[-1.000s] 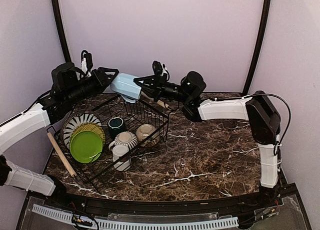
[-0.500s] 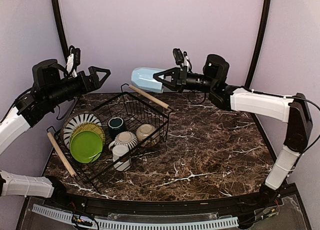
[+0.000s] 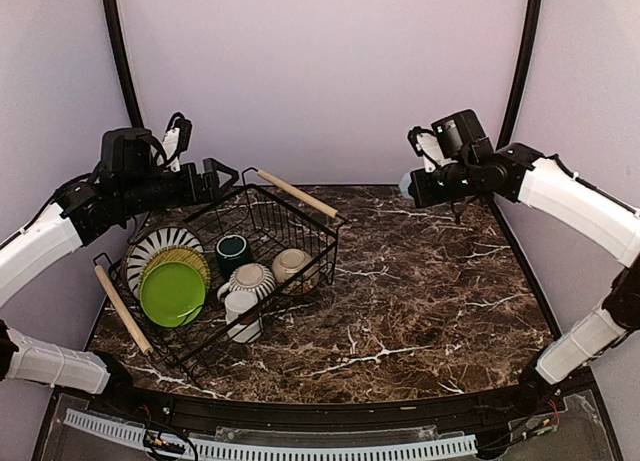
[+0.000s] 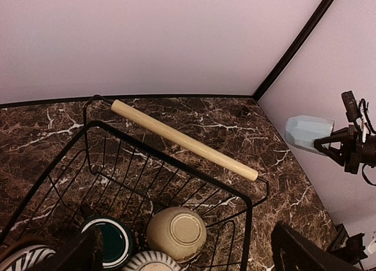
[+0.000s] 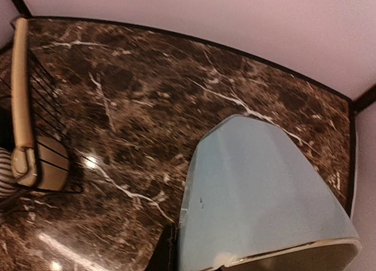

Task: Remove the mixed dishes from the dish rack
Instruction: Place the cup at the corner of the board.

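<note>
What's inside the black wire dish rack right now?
Black-and-white striped plate, olive-yellow plate, lime green plate, dark teal mug, striped mug, small white cup, cream bowl. Overlap hides most of the rear two plates.

There's the left arm [image 3: 40,249]: smooth white shell links, then a chunky matte-black wrist block, topped by a small white plug [image 3: 172,141] with a black cable looped over it. The right arm [image 3: 585,201] matches, with tapered white casing, rounded black joint housings and its own white connector [image 3: 432,147]. Up close, the left fingers [image 4: 302,253] are plain black angular wedges
</note>
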Controlling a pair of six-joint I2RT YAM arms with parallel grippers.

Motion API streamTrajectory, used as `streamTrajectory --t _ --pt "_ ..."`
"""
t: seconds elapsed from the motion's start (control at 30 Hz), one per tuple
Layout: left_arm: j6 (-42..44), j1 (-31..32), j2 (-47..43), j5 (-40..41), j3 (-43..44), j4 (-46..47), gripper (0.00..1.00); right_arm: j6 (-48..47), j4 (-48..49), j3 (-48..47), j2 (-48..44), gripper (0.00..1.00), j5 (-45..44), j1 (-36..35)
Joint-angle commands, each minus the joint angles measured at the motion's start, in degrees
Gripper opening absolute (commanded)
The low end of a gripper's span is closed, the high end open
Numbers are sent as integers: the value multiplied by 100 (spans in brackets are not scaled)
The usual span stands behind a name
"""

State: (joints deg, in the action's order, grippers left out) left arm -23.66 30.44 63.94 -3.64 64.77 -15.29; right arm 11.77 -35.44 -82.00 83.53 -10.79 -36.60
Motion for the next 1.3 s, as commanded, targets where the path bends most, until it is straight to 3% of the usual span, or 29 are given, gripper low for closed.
streamTrajectory --t 0.0,0.3,0.53,0.83,1.27 --pt "50 6 214 -289 40 -137 99 -684 -1519 -171 210 0 -984 783" --pt "-279 6 544 -731 -117 171 99 -1043 -2337 -1150 1604 0 447 2016" --pt "-188 11 551 -761 -95 -130 99 -1404 -2924 -2418 2797 0 587 2841" --pt "-119 15 677 -911 -159 -280 99 -1706 -3403 -3495 3788 0 927 3181" --pt "56 72 1094 -1125 -38 -775 98 -1742 -3509 -3768 4539 1 780 3229"
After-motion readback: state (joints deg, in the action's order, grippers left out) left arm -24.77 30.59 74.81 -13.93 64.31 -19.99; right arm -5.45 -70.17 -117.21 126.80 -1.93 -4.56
